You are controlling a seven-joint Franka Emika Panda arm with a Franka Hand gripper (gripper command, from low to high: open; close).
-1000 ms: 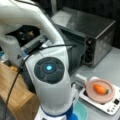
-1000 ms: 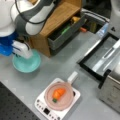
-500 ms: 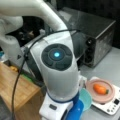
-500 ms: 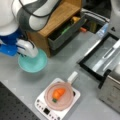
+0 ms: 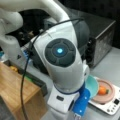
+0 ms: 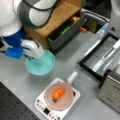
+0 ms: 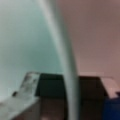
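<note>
Teal bowl (image 6: 40, 63) is held up above the table (image 6: 22, 85); your gripper (image 6: 32, 57) is pinching its rim, beside the carrot (image 6: 58, 93) in the pink pan (image 6: 60, 96).

Carrot (image 6: 58, 94) in pink pan (image 6: 50, 101) on electric hob; wooden drawer unit (image 6: 58, 17); toaster oven (image 5: 101, 40)

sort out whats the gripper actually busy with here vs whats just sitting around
In hand:
- gripper, at a front view's left
- teal bowl, its rim between the fingers in the wrist view

Lying about:
- carrot in pink pan on white electric hob
- wooden drawer box
- toaster oven's open glass door
- toaster oven
</note>
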